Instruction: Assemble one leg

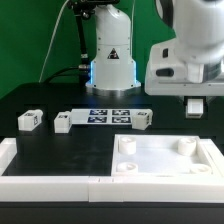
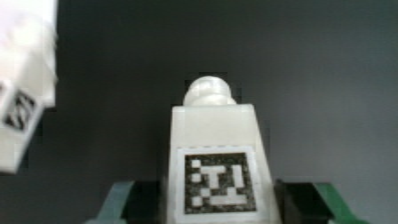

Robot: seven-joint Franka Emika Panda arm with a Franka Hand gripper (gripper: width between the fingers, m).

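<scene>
Over the black table (image 1: 60,150) (green backdrop (image 1: 30,40) behind), the gripper (image 1: 197,106) holds a leg (image 2: 215,140).

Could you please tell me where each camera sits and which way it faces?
Exterior view: off the arm, facing across the table toward the base; the arm and pincer show.
Wrist view: on the wrist, looking along the pincer at the leg it grips; only its fingers show.
Shared: the pincer and black table.
</scene>
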